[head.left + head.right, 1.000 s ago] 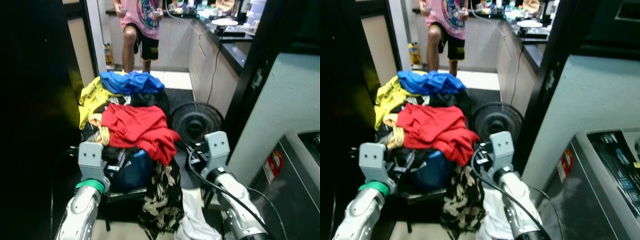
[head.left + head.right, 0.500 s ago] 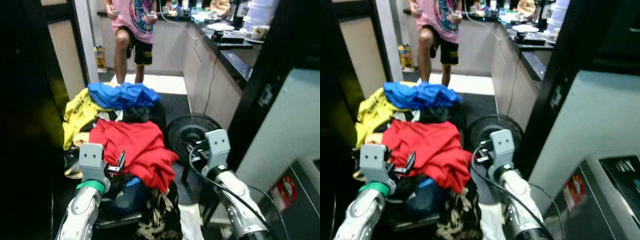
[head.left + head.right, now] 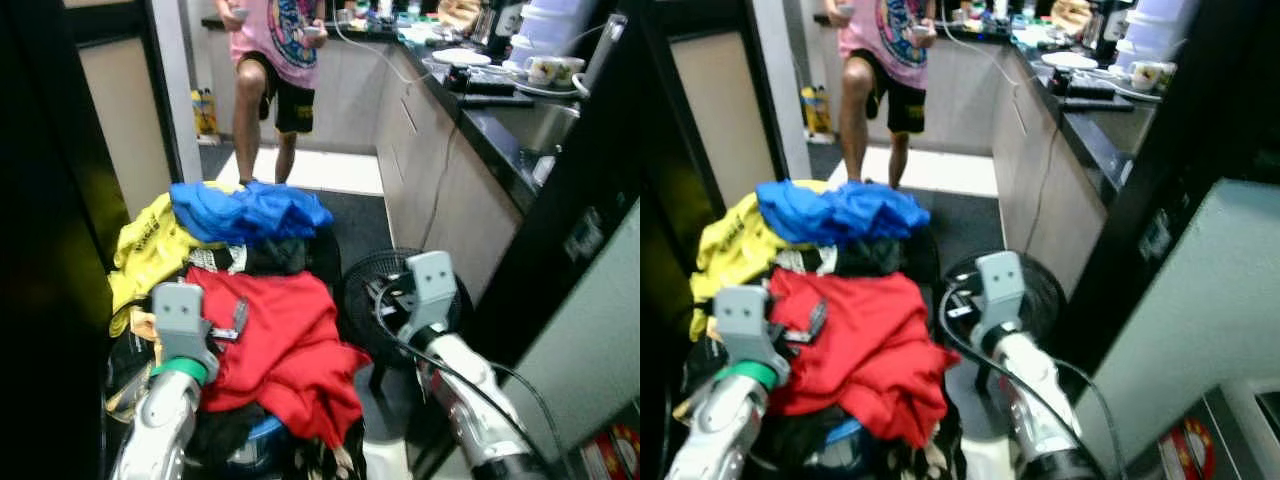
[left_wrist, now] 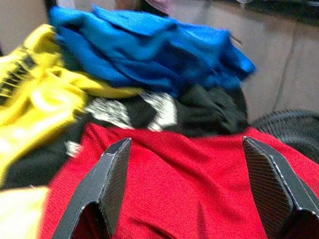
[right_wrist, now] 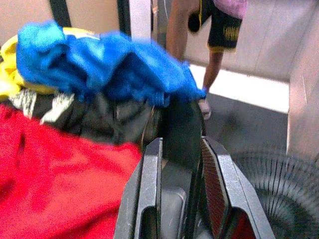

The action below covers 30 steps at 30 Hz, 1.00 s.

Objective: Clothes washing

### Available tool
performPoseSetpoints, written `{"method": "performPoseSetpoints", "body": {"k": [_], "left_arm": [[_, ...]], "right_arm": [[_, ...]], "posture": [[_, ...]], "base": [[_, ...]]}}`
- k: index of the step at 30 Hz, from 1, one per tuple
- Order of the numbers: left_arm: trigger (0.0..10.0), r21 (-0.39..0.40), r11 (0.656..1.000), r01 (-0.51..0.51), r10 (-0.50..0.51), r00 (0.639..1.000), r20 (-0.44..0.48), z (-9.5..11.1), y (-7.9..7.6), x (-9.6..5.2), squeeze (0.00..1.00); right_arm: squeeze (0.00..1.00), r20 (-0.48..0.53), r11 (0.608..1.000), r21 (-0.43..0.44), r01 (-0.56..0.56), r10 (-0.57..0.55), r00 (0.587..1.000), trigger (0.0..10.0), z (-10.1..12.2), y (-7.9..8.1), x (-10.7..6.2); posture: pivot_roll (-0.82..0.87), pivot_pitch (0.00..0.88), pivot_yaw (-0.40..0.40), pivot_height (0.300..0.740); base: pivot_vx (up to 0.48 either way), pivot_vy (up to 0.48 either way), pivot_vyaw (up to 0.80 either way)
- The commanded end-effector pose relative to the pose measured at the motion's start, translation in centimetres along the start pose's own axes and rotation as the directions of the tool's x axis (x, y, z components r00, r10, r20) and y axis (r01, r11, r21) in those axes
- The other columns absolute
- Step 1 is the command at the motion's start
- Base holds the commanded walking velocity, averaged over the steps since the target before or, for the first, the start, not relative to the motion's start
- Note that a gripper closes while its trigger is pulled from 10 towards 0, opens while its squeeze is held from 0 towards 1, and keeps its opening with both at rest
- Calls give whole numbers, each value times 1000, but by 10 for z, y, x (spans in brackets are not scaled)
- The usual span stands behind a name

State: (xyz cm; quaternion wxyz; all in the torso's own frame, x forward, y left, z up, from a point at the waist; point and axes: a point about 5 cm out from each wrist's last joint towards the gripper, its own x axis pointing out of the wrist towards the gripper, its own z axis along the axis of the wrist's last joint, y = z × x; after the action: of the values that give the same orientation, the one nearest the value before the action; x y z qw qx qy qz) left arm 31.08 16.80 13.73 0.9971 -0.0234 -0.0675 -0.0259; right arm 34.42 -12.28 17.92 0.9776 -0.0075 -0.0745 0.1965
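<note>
Kitchen counter (image 3: 500, 120) looms larger; left tool (image 4: 199, 189) now over red shirt (image 3: 285, 350).

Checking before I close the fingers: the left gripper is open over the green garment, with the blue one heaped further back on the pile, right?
Not quite. The garment is red, not green: the left wrist view shows the left gripper open over the red garment. The rest holds: the blue garment is heaped further back on the pile.
</note>
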Motion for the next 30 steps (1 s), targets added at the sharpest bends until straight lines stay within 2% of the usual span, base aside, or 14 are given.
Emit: {"method": "performPoseSetpoints", "body": {"k": [1,2,9,17,22,24,25,26,27,29,30], "left_arm": [[10000,7,1000,-23,23,1000,-15,-4,5,-3,0],[10000,6,1000,-26,26,1000,-16,-5,5,-3,0],[10000,-17,999,-45,45,999,10,-2,7,-2,0],[10000,-38,998,-49,50,998,24,1,9,-1,0],[10000,-16,1000,-14,15,999,33,3,8,-2,0],[10000,21,1000,14,-14,999,36,3,8,-3,0],[10000,56,998,43,-44,999,18,1,6,-4,0],[10000,56,998,43,-44,999,18,1,6,-4,0],[10000,79,995,63,-63,998,3,-1,5,-5,0],[10000,77,993,87,-86,996,-24,-3,5,-5,0],[10000,77,993,87,-86,996,-24,-3,5,-5,0]], "right_arm": [[0,0,999,16,-35,35,999,10000,1,10,3],[0,5,999,34,-34,33,999,10000,2,10,4],[0,62,997,-15,-80,80,995,10000,22,16,9],[0,60,995,-19,-96,97,994,10000,23,19,9],[0,47,996,-18,-93,93,995,10000,22,19,10],[0,31,993,-48,-110,112,993,10000,22,19,11],[0,-17,982,-113,-150,149,989,10000,17,21,13],[0,-17,982,-113,-150,149,989,10000,17,21,13],[0,-54,971,-159,-179,172,984,10000,13,22,13],[0,-165,943,-157,-294,268,949,10000,2,27,11],[0,-165,943,-157,-294,268,949,10000,2,27,11]], "posture": [[-10,0,-6,740],[-10,0,-6,740],[-13,0,-17,740],[-11,0,-22,740],[-10,0,-31,740],[-10,0,-31,740],[-10,0,-32,740],[-10,0,-32,740],[-10,0,-32,740],[-10,0,-39,740],[-10,0,-39,740]], "base": [[379,0,0],[379,0,0],[0,0,0],[0,0,0],[0,0,0],[0,0,0],[0,0,0],[0,0,0],[0,0,0],[0,0,0],[0,0,0]]}}
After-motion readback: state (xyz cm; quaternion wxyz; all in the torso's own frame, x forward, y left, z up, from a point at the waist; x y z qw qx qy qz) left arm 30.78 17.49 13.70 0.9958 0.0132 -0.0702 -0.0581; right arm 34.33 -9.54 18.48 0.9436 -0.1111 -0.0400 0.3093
